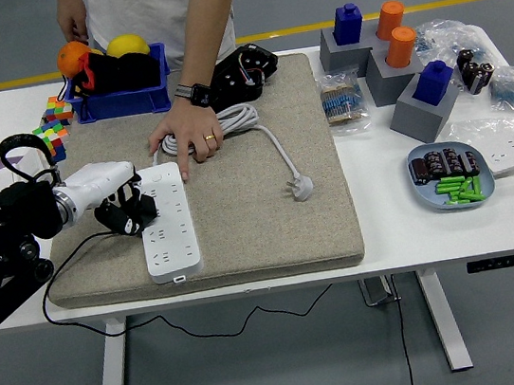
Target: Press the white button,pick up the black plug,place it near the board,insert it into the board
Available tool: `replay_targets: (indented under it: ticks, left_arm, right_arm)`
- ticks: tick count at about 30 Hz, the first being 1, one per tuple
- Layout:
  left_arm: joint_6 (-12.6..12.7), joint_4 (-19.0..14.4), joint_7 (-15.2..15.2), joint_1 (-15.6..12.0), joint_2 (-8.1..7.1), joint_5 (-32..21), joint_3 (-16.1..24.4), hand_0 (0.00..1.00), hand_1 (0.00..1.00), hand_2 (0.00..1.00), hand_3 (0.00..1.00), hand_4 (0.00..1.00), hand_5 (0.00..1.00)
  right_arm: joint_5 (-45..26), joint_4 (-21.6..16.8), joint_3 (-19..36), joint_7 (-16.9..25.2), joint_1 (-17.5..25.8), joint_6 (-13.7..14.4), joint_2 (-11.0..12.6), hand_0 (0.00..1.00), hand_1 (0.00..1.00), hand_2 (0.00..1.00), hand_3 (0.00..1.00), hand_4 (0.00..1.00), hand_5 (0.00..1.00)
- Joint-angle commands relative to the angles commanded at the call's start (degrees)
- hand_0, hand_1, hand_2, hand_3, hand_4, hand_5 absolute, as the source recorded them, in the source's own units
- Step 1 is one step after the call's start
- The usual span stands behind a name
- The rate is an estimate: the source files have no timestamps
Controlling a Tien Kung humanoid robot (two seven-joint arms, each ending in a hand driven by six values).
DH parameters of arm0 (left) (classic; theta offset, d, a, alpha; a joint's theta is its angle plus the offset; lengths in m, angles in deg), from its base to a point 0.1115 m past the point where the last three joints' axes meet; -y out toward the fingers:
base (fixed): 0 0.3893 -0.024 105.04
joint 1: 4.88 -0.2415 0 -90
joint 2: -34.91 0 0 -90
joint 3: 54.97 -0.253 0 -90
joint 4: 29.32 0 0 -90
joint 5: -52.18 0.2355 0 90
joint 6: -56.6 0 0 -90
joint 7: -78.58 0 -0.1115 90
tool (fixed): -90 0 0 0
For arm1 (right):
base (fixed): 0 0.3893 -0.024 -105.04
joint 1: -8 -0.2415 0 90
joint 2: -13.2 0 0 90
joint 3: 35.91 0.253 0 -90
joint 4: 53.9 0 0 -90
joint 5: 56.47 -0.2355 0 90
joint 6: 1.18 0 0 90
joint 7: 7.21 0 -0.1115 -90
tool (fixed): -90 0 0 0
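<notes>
A white power strip [168, 226] lies lengthwise on the beige mat [261, 221], left of centre. My left hand [128, 210] is against the strip's left edge, its dark fingers curled around a black plug [136, 216]. The plug's black cable [75, 261] trails off the mat's left edge and down under the table. The plug touches the strip's side; whether its pins are in a socket is hidden. A person's hand [187, 135] rests on the coiled white cable [237, 119] at the strip's far end. My right arm is out of view but for its fingertips at the bottom right.
The white cable ends in a white plug [301, 186] at mid-mat. A blue bin [120, 102] with fruit and two colour cubes [51, 135] stand at the back left. A plate of batteries [451, 177] and grey blocks with blue and orange pegs [391, 59] are on the right.
</notes>
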Motion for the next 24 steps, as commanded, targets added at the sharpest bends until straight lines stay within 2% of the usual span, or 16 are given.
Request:
replay_targets:
  ticks: [8, 19, 24]
  left_arm:
    - [-0.2, 0.7, -1.1, 2.0, 1.54, 0.2, -1.8, 0.422, 0.391, 0.408, 0.394, 0.715, 0.002]
    - [-1.6, 0.5, -3.5, 5.0, 2.07, -0.4, -4.8, 0.417, 0.390, 0.410, 0.391, 0.712, 0.002]
    - [-2.2, 0.6, -4.2, 5.1, 2.14, -1.0, -4.3, 0.412, 0.381, 0.403, 0.385, 0.715, 0.002]
  right_arm:
    - [-0.1, 0.0, -0.2, 0.0, 0.0, 0.0, 0.0, 0.724, 0.606, 0.551, 0.671, 0.738, 0.493]
    - [-0.1, 0.1, 0.0, 0.0, 0.0, -0.1, 0.0, 0.724, 0.606, 0.551, 0.671, 0.738, 0.493]
    - [-0.2, 0.0, -0.3, 0.0, -0.1, -0.1, 0.0, 0.723, 0.606, 0.551, 0.671, 0.737, 0.496]
